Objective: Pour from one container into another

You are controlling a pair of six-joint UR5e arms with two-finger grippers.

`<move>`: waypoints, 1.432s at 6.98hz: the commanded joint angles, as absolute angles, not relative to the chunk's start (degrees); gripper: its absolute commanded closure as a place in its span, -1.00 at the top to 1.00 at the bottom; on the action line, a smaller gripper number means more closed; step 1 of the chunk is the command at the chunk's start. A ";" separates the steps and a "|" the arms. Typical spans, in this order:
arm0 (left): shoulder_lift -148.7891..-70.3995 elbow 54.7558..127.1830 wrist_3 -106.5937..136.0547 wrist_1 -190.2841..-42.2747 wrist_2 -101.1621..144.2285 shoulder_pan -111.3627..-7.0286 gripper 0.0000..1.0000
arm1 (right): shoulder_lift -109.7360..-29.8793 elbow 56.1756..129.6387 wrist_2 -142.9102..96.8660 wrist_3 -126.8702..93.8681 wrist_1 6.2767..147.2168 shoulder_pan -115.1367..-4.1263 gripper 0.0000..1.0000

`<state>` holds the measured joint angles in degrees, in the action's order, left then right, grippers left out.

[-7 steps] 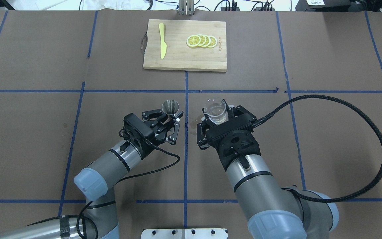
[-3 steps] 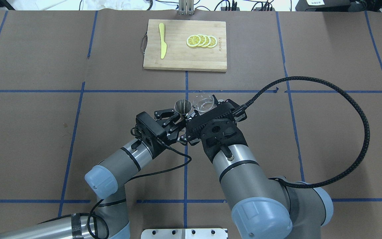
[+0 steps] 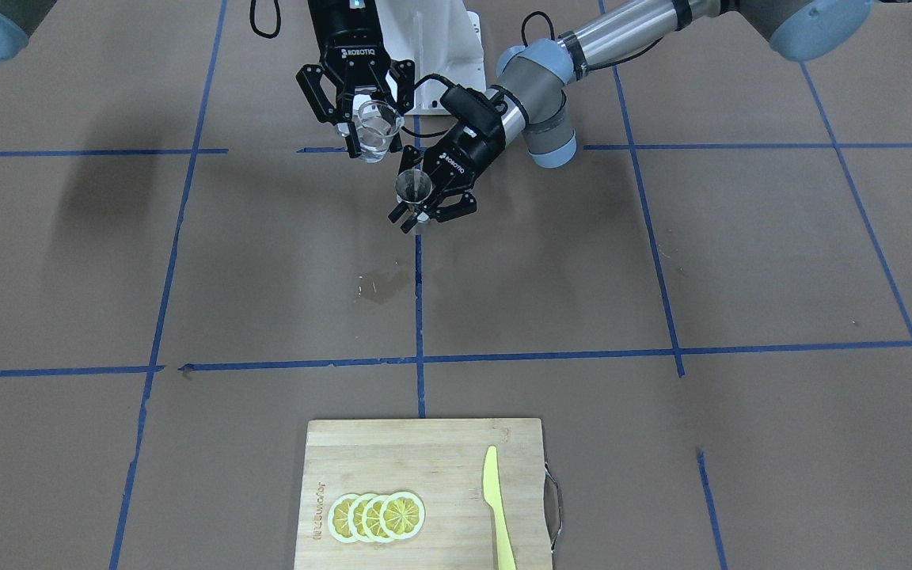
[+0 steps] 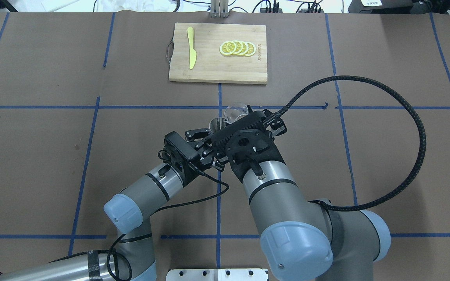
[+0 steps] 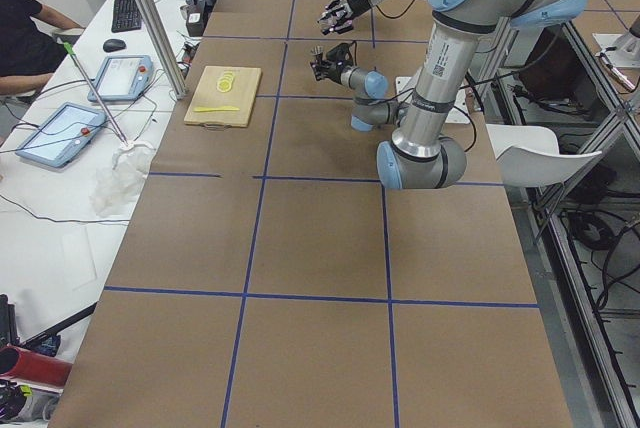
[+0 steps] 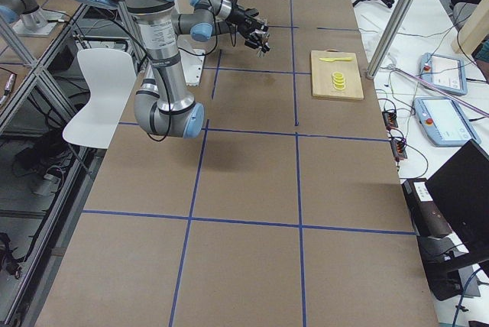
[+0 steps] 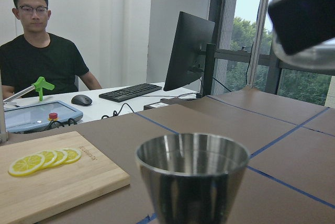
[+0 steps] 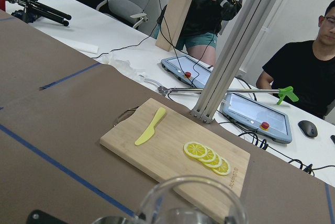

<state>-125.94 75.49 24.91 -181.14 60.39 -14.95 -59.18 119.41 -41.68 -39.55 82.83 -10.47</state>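
Note:
My right gripper (image 3: 370, 131) is shut on the small clear glass cup (image 3: 377, 127), which has water in it and hangs above the table. My left gripper (image 3: 424, 207) is shut on the waist of the grey steel jigger (image 3: 414, 188), held upright. From overhead the cup (image 4: 236, 111) sits just right of and beyond the jigger (image 4: 216, 124), almost touching it. The left wrist view looks into the jigger's mouth (image 7: 192, 157), with the cup's base (image 7: 309, 59) above and to its right. In the right wrist view the cup's rim (image 8: 193, 188) fills the bottom edge.
A wooden cutting board (image 4: 213, 70) lies at the far middle of the table, with lemon slices (image 4: 237, 48) and a yellow knife (image 4: 191, 47) on it. A wet stain (image 3: 381, 286) marks the brown paper beyond the grippers. Operators sit past the table's far edge.
Both arms have swung toward the centre line, the right one also forward. The cup, once well right of the jigger, now hangs right beside and above it.

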 commanded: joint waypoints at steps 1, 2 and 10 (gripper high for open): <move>-126.30 75.50 24.87 -181.06 60.64 -14.94 -1.00 | -57.75 119.53 -42.97 -38.59 88.31 -11.77 -1.00; -126.39 75.50 24.87 -181.05 60.64 -14.94 -1.00 | -57.74 119.53 -43.07 -37.54 89.11 -11.78 -1.00; -126.65 75.41 24.87 -181.05 60.65 -14.94 -1.00 | -54.93 117.68 -42.80 -30.96 95.80 -12.30 -1.00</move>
<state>-126.65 75.46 24.87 -181.05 60.71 -14.94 -54.98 117.82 -42.85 -32.65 95.71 -12.25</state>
